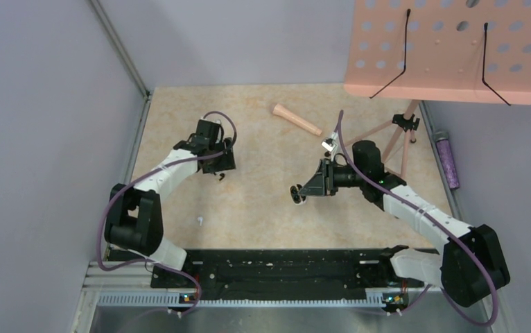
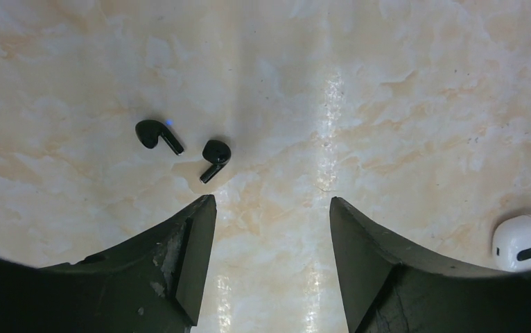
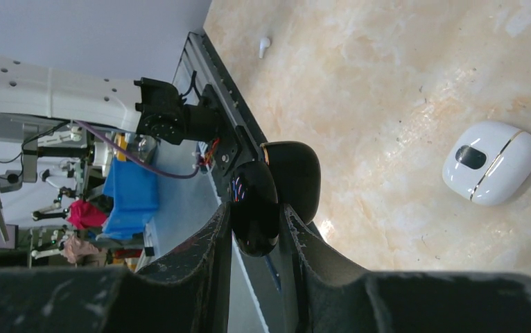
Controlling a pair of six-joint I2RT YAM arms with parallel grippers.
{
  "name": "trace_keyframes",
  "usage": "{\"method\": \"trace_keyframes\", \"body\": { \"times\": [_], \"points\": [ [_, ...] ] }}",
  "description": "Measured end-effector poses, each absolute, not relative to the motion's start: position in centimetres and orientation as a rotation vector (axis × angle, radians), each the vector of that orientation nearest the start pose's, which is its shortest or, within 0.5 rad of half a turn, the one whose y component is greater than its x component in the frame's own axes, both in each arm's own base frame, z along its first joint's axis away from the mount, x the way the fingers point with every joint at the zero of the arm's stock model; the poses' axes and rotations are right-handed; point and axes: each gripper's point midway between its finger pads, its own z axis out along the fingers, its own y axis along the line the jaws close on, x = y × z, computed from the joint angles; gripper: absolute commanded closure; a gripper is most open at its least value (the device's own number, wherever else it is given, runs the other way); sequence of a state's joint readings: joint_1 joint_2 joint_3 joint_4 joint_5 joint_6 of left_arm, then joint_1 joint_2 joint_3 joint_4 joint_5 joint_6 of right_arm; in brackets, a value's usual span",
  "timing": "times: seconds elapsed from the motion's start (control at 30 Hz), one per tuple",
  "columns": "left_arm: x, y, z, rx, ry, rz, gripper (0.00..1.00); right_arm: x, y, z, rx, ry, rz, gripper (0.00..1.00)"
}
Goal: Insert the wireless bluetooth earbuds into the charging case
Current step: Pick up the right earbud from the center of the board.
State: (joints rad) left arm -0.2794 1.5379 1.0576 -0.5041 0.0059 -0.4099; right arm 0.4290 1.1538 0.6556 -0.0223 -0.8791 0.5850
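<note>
- Left pincer (image 2: 270, 202): fingers spread wide and holding nothing. The tips sit over bare bench, just short of the black earbuds (image 2: 214, 158).
- Black earbuds: two, lying flat, close but apart, in the left half of the bench at mid-depth. In the left wrist view one stem slants down-right and the other down-left, so the stems lean toward each other. A blue light shows on the left one.
- Right pincer (image 3: 256, 208): pinching a glossy black case (image 3: 290, 173), right of centre. The case looks open.
- White case (image 3: 490, 163): shut, on the bench near it.
- White earbud (image 1: 199, 221): by the near edge, left of centre.
- Bench top (image 1: 263, 139): beige marble pattern with grey walls around. A pink perforated board (image 1: 450, 48) stands at the far right corner.
</note>
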Motion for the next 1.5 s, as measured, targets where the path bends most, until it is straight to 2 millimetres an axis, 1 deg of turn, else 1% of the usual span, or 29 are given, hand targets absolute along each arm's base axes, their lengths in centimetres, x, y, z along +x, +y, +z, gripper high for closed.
{"method": "trace_keyframes", "body": {
  "times": [0.17, 0.27, 0.4, 0.47, 0.53, 0.7, 1.0, 1.17, 1.33, 1.5],
  "points": [
    [33.4, -11.1, 7.4, -0.091, 2.55, -0.249, 0.33, 19.9, 25.7, 18.1, -0.421, 2.186, 1.519, 1.0],
    [33.6, -10.8, 7.4, -0.062, 2.542, -0.222, 0.34, 20.0, 25.8, 18.4, -0.421, 2.175, 1.528, 1.0],
    [34.5, -10.9, 7.7, -0.037, 2.531, -0.213, 0.42, 20.0, 25.9, 18.5, -0.418, 2.17, 1.532, 1.0],
    [34.9, -10.9, 7.5, -0.036, 2.529, -0.206, 0.49, 20.0, 25.9, 18.5, -0.417, 2.17, 1.532, 1.0],
    [35.2, -10.8, 7.0, -0.04, 2.539, -0.191, 0.51, 20.0, 25.9, 18.6, -0.415, 2.171, 1.533, 1.0],
    [35.9, -10.8, 5.4, -0.042, 2.579, -0.16, 0.52, 20.0, 25.9, 18.6, -0.414, 2.17, 1.533, 1.0],
    [35.4, -10.3, 3.3, -0.049, 2.642, -0.115, 0.52, 20.0, 25.9, 18.5, -0.414, 2.171, 1.532, 1.0],
    [35.5, -10.2, 3.1, -0.05, 2.654, -0.1, 0.52, 20.0, 25.9, 18.5, -0.413, 2.171, 1.532, 1.0],
    [35.6, -10.3, 2.4, -0.048, 2.676, -0.094, 0.54, 20.1, 25.9, 18.5, -0.412, 2.171, 1.531, 1.0],
    [35.6, -10.4, 2.3, -0.042, 2.68, -0.107, 0.6, 20.1, 25.8, 18.5, -0.407, 2.172, 1.525, 1.0]
  ]
}}
